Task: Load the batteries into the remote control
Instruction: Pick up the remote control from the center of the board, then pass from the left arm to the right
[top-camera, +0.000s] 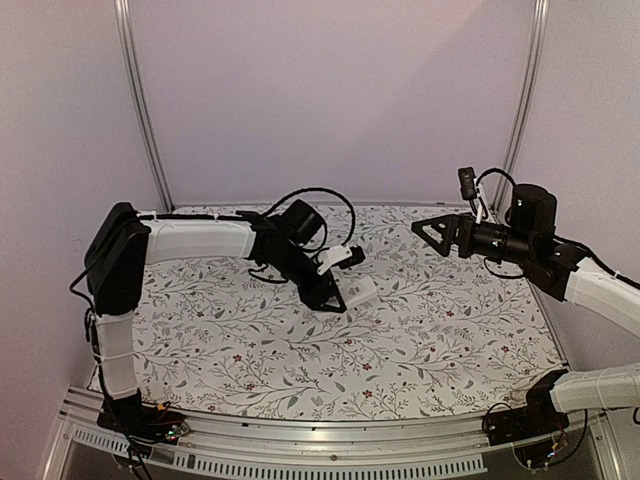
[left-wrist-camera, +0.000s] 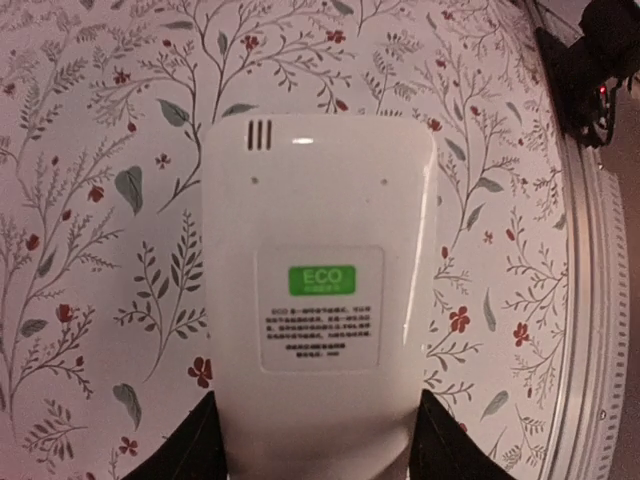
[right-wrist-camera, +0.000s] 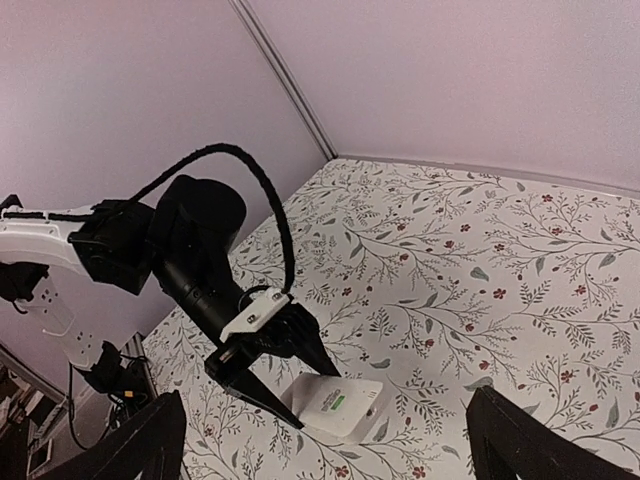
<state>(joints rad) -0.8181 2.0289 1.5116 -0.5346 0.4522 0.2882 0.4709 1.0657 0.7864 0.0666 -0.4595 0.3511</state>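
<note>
pale lilac walls (top-camera: 330, 90) close off the far side of the cell, with slim aluminium posts (top-camera: 142, 110) in the corners. the table (top-camera: 250, 350) wears a white cloth printed with grey leafy sprigs and small red flowers, and a metal rail (top-camera: 330, 440) runs along its near edge.

a white sticker (left-wrist-camera: 320, 308) on the remote control (left-wrist-camera: 320, 220) carries a green badge reading "eco"; the small print under it is too fine to read. the remote control is a smooth white bar with rounded corners, three short slots and two tiny dots near its far end. it is held over mid-table; whether it touches the cloth cannot be told.

the left gripper (top-camera: 338, 298) pinches the remote by its near end, one black finger on each long side. the right gripper (top-camera: 430, 238) hangs in the air at the far right, fingers spread wide, holding nothing.
</note>
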